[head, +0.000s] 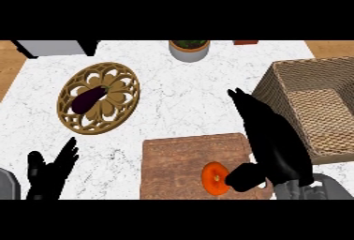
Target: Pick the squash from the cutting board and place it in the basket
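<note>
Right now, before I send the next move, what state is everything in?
squash: lying on the cutting board, not lifted.
cutting board: flat on the counter.
basket: upright, squash not in it.
right robot hand: open, fingers straight, thumb beside the squash.
left robot hand: open, resting at lower left.
eggplant: lying on the round openwork plate.

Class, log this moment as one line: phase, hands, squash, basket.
phase: pre-grasp | right hand: open, thumb beside squash | squash: on cutting board | basket: empty | left hand: open, resting lower left
</note>
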Available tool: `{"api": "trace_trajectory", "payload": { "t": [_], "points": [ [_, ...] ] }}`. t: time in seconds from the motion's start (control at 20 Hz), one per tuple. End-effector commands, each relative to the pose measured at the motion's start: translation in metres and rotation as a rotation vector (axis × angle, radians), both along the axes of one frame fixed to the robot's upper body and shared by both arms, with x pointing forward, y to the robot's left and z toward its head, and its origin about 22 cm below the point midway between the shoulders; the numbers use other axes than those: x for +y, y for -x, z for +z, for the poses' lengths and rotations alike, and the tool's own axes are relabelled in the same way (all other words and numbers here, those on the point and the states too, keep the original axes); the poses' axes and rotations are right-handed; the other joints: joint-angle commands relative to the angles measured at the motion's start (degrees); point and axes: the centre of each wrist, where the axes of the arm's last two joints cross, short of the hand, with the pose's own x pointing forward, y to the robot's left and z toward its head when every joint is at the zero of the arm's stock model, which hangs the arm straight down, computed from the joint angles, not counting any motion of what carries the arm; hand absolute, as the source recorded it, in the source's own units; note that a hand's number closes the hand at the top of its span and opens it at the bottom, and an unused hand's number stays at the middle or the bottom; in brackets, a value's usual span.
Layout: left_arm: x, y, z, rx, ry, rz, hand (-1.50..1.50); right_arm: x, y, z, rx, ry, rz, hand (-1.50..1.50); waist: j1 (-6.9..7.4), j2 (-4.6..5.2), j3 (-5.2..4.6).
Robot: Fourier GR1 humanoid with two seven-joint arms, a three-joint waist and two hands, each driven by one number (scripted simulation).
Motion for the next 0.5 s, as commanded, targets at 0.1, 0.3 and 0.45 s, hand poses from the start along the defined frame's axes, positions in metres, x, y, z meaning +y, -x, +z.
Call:
{"api": "trace_trajectory", "payload": {
  "t": [0.1, 0.3, 0.45],
  "points": [
    [-0.002, 0.011, -0.012, 0.065, 0.014, 0.009, 0.00, -0.011, 0.026, 0.032, 0.137, 0.165, -0.058, -1.50, 0.23, 0.48, -0.31],
    [-0.012, 0.012, -0.013, 0.055, 0.015, -0.011, 0.00, -0.017, 0.037, 0.043, 0.162, 0.140, -0.061, -1.50, 1.07, 0.75, -0.22],
    [-0.001, 0.004, -0.006, 0.041, 0.009, -0.017, 0.00, -0.019, 0.043, 0.044, 0.156, 0.115, -0.059, -1.50, 1.49, 0.94, -0.18]
  ]
}}
